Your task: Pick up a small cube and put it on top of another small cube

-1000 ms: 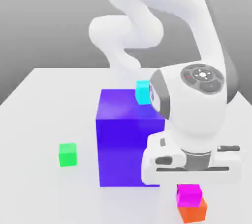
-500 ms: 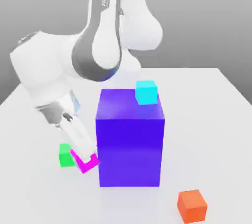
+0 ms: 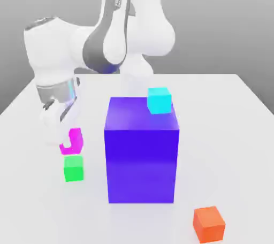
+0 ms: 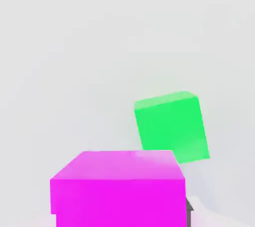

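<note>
Exterior view, jaws: closed snugly on magenta cube, ready for stacking.
Green cube: just beneath in view, likely base.

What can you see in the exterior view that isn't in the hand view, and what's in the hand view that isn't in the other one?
Just the exterior view: the big blue block, the cyan cube on top of it, the orange cube and the robot's big white arm.

Just the hand view: no extra toy, but a close look at the magenta cube's broad flat face.

Both: the magenta cube, held in the gripper, the green cube and the pale table.
</note>
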`<act>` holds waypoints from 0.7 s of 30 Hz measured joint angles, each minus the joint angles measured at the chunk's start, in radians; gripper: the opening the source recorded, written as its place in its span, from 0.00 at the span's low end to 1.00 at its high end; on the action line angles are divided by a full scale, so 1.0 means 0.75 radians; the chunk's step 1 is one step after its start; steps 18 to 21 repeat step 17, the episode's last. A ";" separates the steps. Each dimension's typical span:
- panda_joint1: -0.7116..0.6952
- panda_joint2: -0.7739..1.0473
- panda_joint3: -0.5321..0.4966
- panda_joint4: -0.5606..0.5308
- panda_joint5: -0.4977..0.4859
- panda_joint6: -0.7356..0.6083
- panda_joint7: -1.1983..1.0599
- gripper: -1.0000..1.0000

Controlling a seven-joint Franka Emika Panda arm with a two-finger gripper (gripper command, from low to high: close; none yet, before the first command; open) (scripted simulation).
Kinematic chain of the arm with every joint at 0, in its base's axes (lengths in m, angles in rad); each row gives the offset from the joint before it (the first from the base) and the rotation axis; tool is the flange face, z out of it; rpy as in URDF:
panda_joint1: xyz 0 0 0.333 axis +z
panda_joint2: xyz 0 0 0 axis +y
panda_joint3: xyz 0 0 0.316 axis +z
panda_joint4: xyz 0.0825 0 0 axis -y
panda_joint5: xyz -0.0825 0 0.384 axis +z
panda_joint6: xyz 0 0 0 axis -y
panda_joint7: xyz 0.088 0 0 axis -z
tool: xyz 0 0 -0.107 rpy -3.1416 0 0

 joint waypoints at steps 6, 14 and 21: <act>-0.098 0.123 0.091 -0.036 -0.177 0.182 0.170 0.00; -0.132 0.345 0.081 -0.028 -0.325 0.393 0.272 1.00; -0.157 0.362 0.082 -0.028 -0.340 0.407 0.282 1.00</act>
